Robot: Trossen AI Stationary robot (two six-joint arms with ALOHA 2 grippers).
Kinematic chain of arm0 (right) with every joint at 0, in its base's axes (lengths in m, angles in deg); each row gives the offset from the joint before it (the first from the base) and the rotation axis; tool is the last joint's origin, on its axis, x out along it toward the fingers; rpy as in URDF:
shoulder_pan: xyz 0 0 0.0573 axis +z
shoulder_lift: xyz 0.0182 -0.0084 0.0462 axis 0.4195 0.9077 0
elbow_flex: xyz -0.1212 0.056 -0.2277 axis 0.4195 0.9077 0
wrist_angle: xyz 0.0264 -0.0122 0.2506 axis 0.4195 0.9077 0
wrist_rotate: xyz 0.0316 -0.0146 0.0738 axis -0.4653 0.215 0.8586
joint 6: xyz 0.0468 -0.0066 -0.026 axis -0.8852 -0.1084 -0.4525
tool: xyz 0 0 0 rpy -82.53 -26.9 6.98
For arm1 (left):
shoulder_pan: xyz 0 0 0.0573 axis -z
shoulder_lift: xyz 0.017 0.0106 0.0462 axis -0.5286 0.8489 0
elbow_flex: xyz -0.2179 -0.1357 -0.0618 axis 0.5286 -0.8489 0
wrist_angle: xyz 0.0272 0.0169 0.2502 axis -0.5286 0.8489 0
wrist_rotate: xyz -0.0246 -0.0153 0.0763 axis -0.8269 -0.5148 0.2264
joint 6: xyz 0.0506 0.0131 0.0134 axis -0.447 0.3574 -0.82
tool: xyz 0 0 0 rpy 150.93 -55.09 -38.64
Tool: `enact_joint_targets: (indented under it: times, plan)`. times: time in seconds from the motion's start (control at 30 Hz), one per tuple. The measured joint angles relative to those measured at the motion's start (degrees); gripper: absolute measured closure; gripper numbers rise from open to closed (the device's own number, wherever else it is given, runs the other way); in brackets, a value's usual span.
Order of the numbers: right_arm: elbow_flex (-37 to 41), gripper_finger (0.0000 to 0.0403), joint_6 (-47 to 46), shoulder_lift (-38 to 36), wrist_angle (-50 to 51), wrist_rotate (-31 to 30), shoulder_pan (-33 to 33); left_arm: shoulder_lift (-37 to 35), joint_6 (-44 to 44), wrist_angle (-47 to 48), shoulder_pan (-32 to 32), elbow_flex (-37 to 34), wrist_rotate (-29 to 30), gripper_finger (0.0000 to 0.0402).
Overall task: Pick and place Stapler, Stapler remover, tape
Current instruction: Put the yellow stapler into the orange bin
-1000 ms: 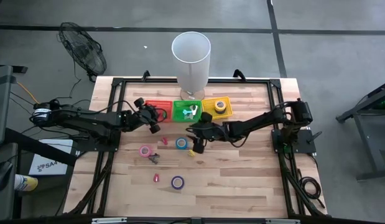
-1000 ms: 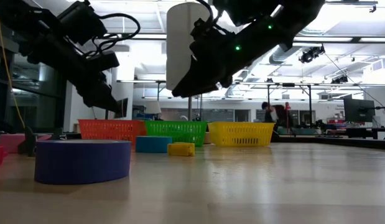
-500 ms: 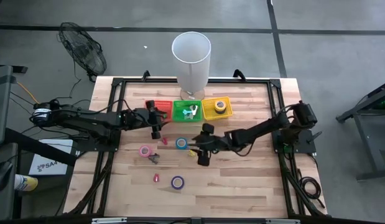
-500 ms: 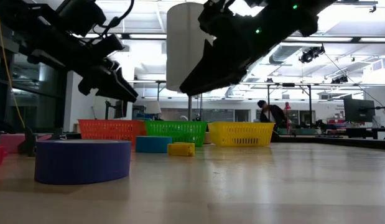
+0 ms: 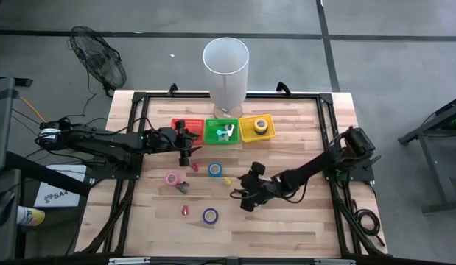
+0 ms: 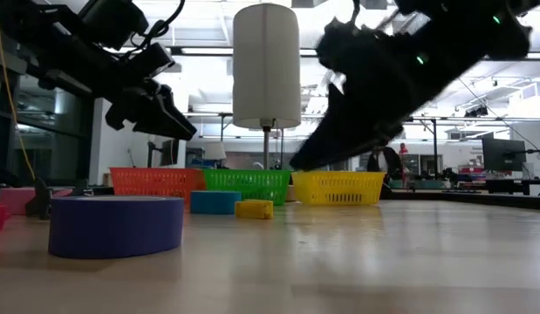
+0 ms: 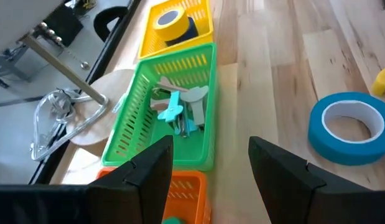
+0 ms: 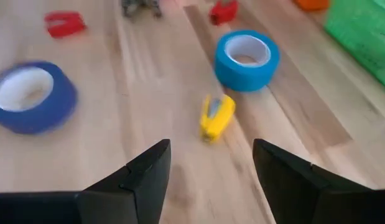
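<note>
Wooden planks make up my table (image 5: 286, 221), framed in black rails, with a tall white cylinder (image 5: 226, 70) at its far edge and 3 baskets lined up in front of it: red (image 5: 186, 126), green (image 5: 222, 131) and yellow (image 5: 257, 127). I judge they stand side by side so each kind of item gets its own bin; the green one already holds pale blue-green stapler removers (image 7: 176, 109), the yellow one a yellow roll of tape (image 7: 169, 25). My left claw (image 5: 185, 147) hangs just in front of the red basket, fingers spread wide and empty. My right claw (image 5: 246, 193) hovers low near the middle of the table, also wide and holding nothing, aimed toward the small yellow stapler (image 8: 216, 116) that lies loose on the boards just beside the light blue tape (image 8: 246, 60). Dark blue tape (image 8: 32, 96) sits nearer the front edge, pink tape (image 5: 171, 178) to the left, and 2 small red pieces (image 5: 185, 210) wait apart.
</note>
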Motion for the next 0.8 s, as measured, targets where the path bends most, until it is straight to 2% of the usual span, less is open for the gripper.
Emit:
enact_joint_targets:
  times: [0.43,0.8]
  plan:
    - [0.91,0.0183,-1.7,10.59,-13.12,-1.01,0.81,-0.01,0.0,-0.06,0.0,0.0,0.05,0.0197]
    - [0.41,0.0182,-2.52,16.13,-21.18,-7.73,0.53,-0.01,0.03,-0.65,0.0,0.0,0.06,0.0197]
